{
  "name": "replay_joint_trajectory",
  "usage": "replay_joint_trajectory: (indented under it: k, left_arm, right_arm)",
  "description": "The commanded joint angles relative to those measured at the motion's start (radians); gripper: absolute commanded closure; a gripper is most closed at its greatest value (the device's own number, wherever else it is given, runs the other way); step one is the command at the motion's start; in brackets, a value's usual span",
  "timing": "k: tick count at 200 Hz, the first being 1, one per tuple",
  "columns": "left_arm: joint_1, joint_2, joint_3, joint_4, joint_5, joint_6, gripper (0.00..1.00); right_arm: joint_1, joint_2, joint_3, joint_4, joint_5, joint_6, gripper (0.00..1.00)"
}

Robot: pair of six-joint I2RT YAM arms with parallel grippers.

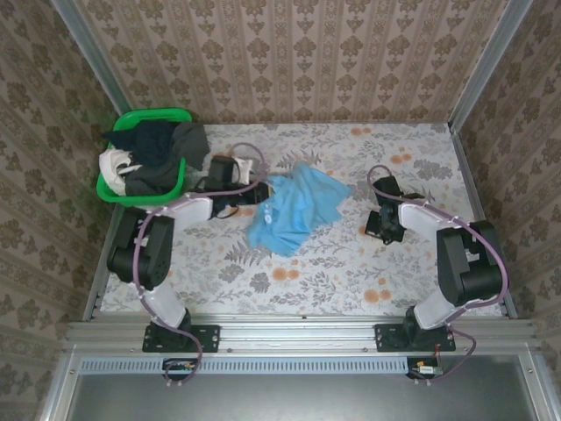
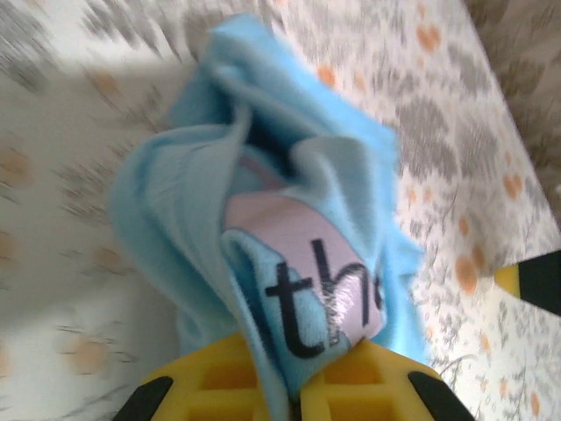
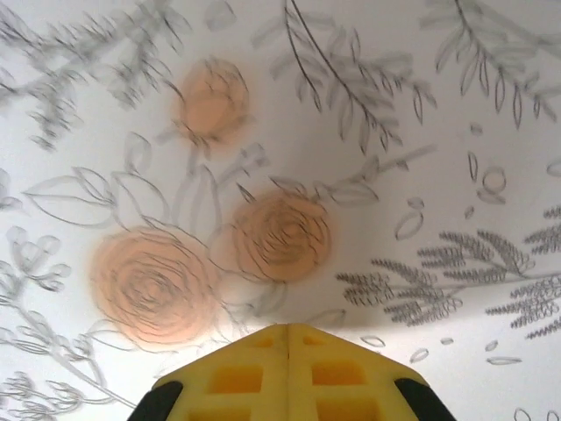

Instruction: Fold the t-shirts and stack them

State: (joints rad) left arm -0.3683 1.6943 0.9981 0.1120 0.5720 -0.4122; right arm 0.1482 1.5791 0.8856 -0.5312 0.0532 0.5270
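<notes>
A light blue t-shirt (image 1: 294,209) hangs crumpled in the middle of the table, with dark lettering on a pale patch (image 2: 324,289) in the left wrist view. My left gripper (image 1: 256,189) is shut on its upper left edge, and a fold of cloth is pinched between the yellow fingers (image 2: 219,377). More t-shirts, black, dark grey and white (image 1: 153,153), lie piled in the green basket (image 1: 112,191) at the back left. My right gripper (image 1: 379,226) is shut and holds nothing, its yellow fingertips (image 3: 287,338) pressed together just above the flowered tablecloth.
The flowered tablecloth (image 1: 351,272) covers the table inside a metal frame, with patterned walls on three sides. Free room lies along the front and at the back right. The basket sits tight in the back left corner beside my left arm.
</notes>
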Motion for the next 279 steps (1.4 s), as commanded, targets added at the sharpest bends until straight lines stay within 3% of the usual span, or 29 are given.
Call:
replay_joint_trajectory:
  k: [1,5,13,18,27,46,72,98,118,144,165,181,215,229,262,279]
  left_arm:
    - [0.0,-0.046,0.038,-0.094,0.015,0.049,0.83]
    - [0.0,-0.039,0.053,-0.116,-0.003,0.055,0.76]
    - [0.003,-0.01,0.096,-0.19,-0.033,0.069,0.58]
    - [0.006,0.014,0.123,-0.246,-0.041,0.079,0.57]
    - [0.018,0.049,0.145,-0.29,-0.041,0.083,0.56]
    - [0.041,0.041,0.094,-0.259,-0.064,0.055,0.49]
    - [0.05,-0.054,0.037,-0.34,-0.243,0.089,0.39]
    - [0.076,-0.138,-0.032,-0.381,-0.345,0.124,0.26]
    - [0.096,-0.173,-0.082,-0.376,-0.344,0.14,0.24]
    - [0.098,-0.171,-0.133,-0.326,-0.313,0.147,0.22]
    - [0.108,-0.107,-0.117,-0.302,-0.28,0.157,0.32]
    - [0.128,-0.055,-0.081,-0.306,-0.252,0.159,0.44]
    - [0.163,-0.071,-0.005,-0.322,-0.19,0.16,0.88]
    - [0.17,-0.11,0.039,-0.367,-0.205,0.173,0.99]
    - [0.194,-0.165,0.15,-0.442,-0.258,0.188,1.0]
    - [0.198,-0.141,0.215,-0.459,-0.283,0.186,1.0]
  right_arm:
    - [-0.003,-0.027,0.063,0.027,-0.017,0.002,1.0]
    - [0.0,-0.032,0.067,0.037,-0.03,0.008,0.99]
    - [0.01,-0.037,0.076,0.055,-0.057,0.018,0.86]
    - [0.021,-0.034,0.087,0.062,-0.069,0.024,0.78]
    - [0.05,-0.022,0.111,0.071,-0.082,0.027,0.74]
    - [0.145,0.037,0.178,0.094,-0.085,0.021,0.61]
    - [0.261,0.187,0.312,0.103,-0.083,0.011,0.51]
    - [0.316,0.347,0.446,0.107,-0.126,0.021,0.45]
    - [0.37,0.416,0.498,0.142,-0.175,0.041,0.43]
    - [0.405,0.484,0.535,0.125,-0.142,0.077,0.44]
    - [0.401,0.509,0.557,0.088,-0.064,0.075,0.51]
    - [0.389,0.49,0.543,0.11,-0.052,0.063,0.68]
    - [0.341,0.417,0.539,0.087,-0.043,0.011,0.99]
    - [0.305,0.328,0.489,0.08,-0.013,-0.003,1.0]
    - [0.205,0.044,0.3,0.11,0.01,0.001,1.0]
    - [0.197,-0.027,0.253,0.12,-0.018,-0.009,1.0]
